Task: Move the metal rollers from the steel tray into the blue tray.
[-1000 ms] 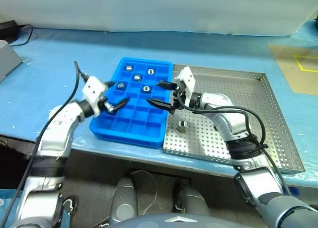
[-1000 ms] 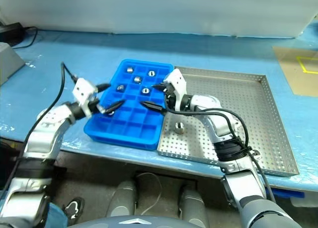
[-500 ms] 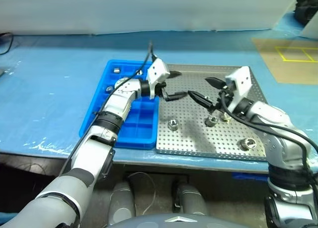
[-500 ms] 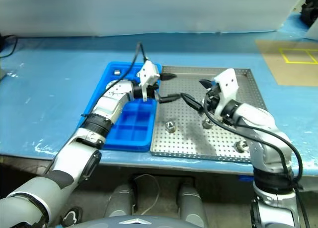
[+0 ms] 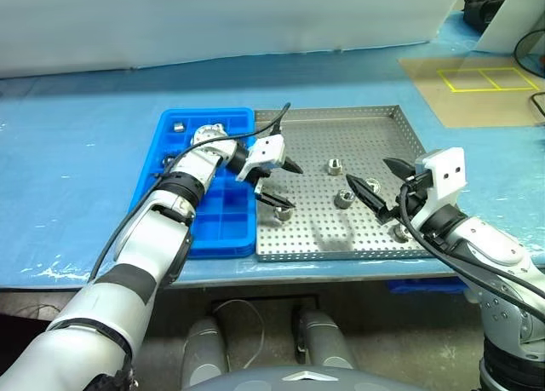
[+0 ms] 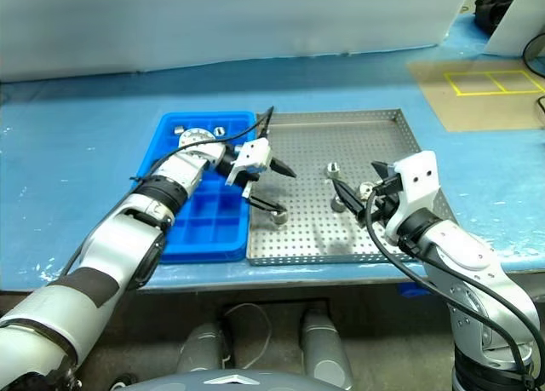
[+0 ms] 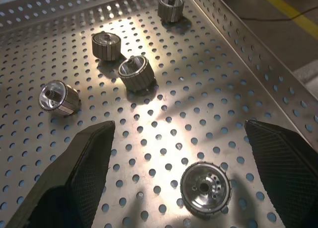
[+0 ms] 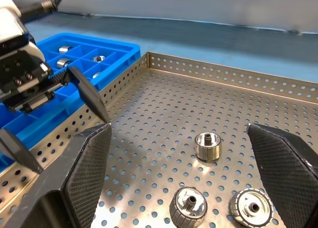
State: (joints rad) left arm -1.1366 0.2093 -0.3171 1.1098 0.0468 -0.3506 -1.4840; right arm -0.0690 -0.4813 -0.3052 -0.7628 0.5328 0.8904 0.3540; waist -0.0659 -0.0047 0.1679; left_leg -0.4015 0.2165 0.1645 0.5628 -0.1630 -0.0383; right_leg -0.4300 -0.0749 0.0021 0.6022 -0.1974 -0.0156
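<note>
The steel tray [image 5: 341, 135] lies right of the blue tray [image 5: 223, 229]. Several metal rollers rest on its holed floor, among them one [image 5: 335, 164] in the middle and one [image 5: 344, 198] nearer me. My left gripper [image 5: 293, 186] hangs open over the steel tray's left part, with one roller [image 7: 204, 188] lying just below and between its fingers. My right gripper [image 5: 368, 173] stands open over the tray's right side, facing three rollers [image 8: 207, 146]. A few rollers [image 8: 65, 49] sit in the blue tray's far compartments. My left arm hides part of that tray.
Both trays sit on a blue-covered table [image 5: 77, 169] whose front edge runs just below them. A tan panel with yellow tape [image 5: 464, 80] lies at the back right. A white wall [image 5: 213, 16] closes the far side.
The camera has swung right. My left gripper has crossed from above the blue tray to the steel tray's left part and sunk. My right gripper has drawn back to the right. Both stayed open.
</note>
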